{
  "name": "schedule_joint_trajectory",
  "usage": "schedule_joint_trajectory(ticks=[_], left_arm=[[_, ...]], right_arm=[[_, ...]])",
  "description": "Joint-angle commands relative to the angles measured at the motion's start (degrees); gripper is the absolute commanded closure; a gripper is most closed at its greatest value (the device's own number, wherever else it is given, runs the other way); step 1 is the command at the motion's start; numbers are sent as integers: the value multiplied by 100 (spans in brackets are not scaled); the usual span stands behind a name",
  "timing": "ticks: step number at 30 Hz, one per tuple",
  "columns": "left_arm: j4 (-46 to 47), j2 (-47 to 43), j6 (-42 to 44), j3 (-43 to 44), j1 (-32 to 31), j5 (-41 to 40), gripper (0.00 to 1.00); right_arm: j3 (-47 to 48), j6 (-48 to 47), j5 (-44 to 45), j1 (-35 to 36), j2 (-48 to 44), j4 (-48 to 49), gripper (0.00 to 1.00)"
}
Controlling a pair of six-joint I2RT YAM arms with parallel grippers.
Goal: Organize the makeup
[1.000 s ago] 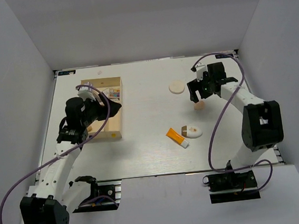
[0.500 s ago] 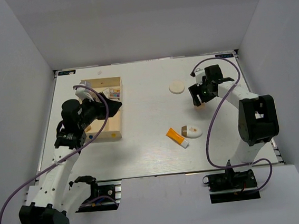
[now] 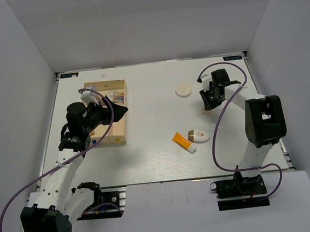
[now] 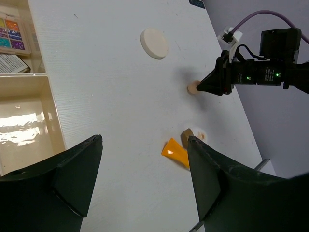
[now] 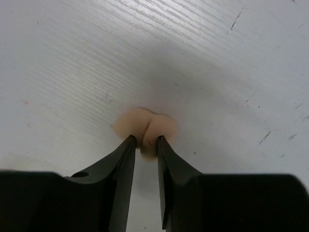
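A beige sponge [image 5: 145, 123] lies on the white table at the right rear, squashed between the fingers of my right gripper [image 5: 145, 141], which is shut on it; the same sponge [image 3: 206, 110] shows under that gripper [image 3: 208, 104] from above. A round white disc [image 3: 183, 89] lies to its left. An orange tube [image 3: 183, 142] and a white oval item [image 3: 200, 137] lie nearer the front. My left gripper [image 3: 119, 113] hovers open and empty over the right edge of the wooden box [image 3: 115, 135]. A colourful eyeshadow palette [image 4: 12, 36] sits in the box.
The box's near compartment [image 4: 26, 121] shows a bare pale floor. The oval item has a brownish cap end. Grey walls close in the table on three sides, and both arms' purple cables loop above the surface.
My right gripper has dropped down onto the beige sponge and closed its fingers on it. The left arm has shifted only slightly above the box.
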Motion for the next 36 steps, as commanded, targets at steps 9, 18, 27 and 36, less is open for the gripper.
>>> schedule_joint_trajectory(ticks=[9, 18, 27, 36], left_arm=[[57, -95, -33, -36, -112, -47, 19], [57, -130, -41, -18, -112, -74, 19], [-5, -464, 20, 8, -112, -257, 19], [-365, -1808, 275, -27, -112, -1505, 19]], right_arm=[[224, -242, -317, 28, -196, -286, 100], [452, -251, -940, 404, -934, -514, 100], [1381, -172, -2117, 1739, -840, -716, 100], [3798, -119, -2636, 3059, 996, -1278, 100]])
